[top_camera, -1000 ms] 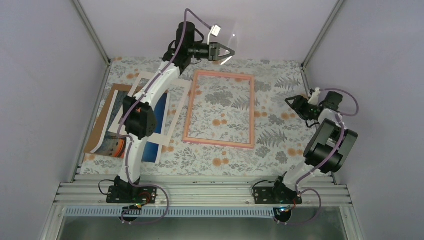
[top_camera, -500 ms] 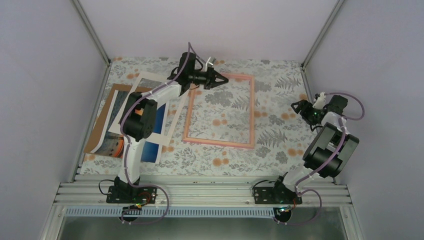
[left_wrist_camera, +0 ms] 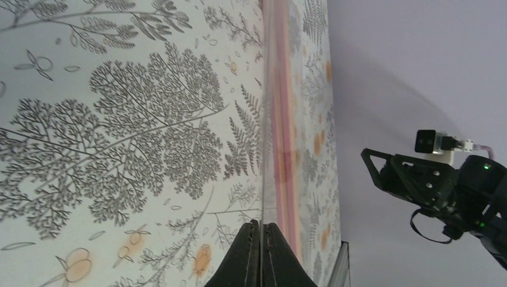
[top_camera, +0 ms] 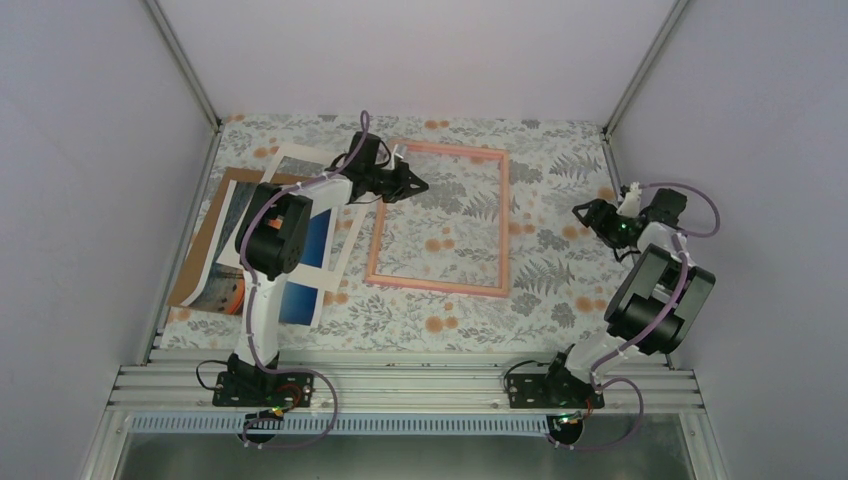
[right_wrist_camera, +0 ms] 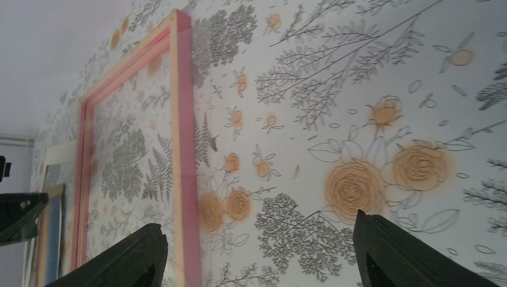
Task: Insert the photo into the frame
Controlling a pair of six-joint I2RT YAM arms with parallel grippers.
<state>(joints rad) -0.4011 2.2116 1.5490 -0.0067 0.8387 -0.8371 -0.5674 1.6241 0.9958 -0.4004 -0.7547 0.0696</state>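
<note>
The pink frame [top_camera: 440,218] lies flat on the flowered table, with the cloth showing through it. My left gripper [top_camera: 415,185] is low over the frame's far left part. It is shut on the edge of a thin clear sheet [left_wrist_camera: 263,119], which runs edge-on away from the jaws [left_wrist_camera: 262,226] beside the frame's pink rail [left_wrist_camera: 284,149]. The photo [top_camera: 225,290] lies at the left, partly under a white mat [top_camera: 350,215] and my left arm. My right gripper [top_camera: 585,212] is open to the right of the frame, and its wrist view shows only cloth and the frame rail [right_wrist_camera: 182,149] between the fingers [right_wrist_camera: 257,263].
A brown backing board [top_camera: 205,240] lies under the photo by the left wall. Grey walls and metal posts close in the table on three sides. The arm bases sit on an aluminium rail [top_camera: 400,385] at the near edge.
My left arm has come down from high at the back to the frame's far left part, carrying the clear sheet. The right gripper shifted only slightly.
</note>
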